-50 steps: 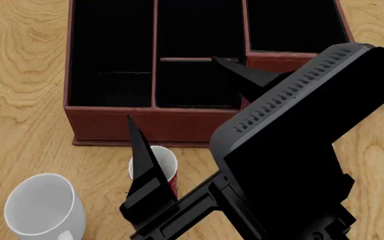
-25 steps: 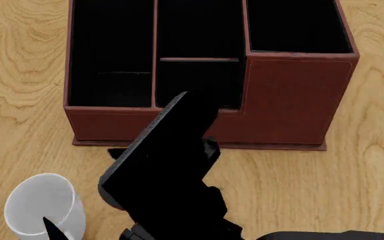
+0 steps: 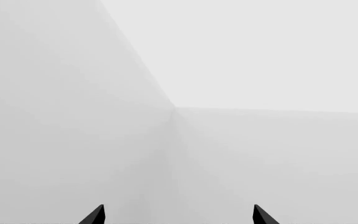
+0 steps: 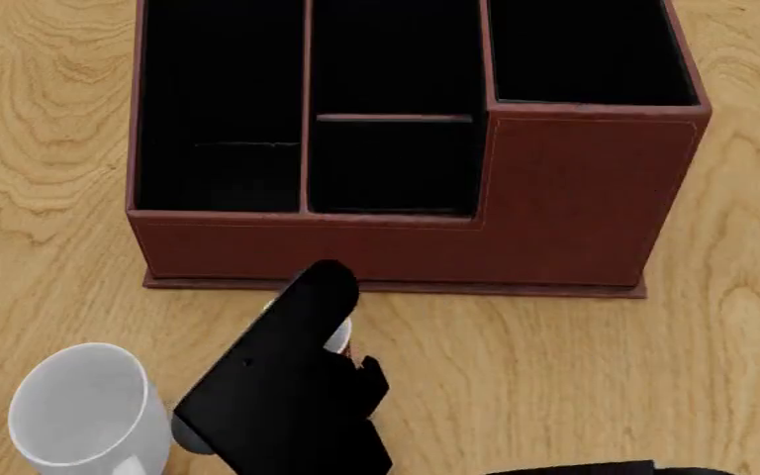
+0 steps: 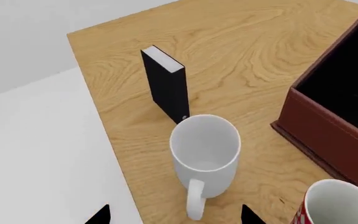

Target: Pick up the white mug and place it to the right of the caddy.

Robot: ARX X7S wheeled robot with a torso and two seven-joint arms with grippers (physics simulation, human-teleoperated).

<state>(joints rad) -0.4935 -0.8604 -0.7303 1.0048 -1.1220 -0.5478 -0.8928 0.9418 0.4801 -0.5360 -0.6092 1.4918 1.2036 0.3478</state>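
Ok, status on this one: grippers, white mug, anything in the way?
Right gripper open, short of the white mug, holding nothing. Left gripper open, facing blank wall. Mug upright, ungrasped, left of the caddy. Red mug stands close beside it.

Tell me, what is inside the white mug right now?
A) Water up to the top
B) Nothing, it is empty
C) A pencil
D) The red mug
B: the right wrist view looks straight down into the white mug and shows only its bare white bottom, with the red mug standing apart beside it on the table.
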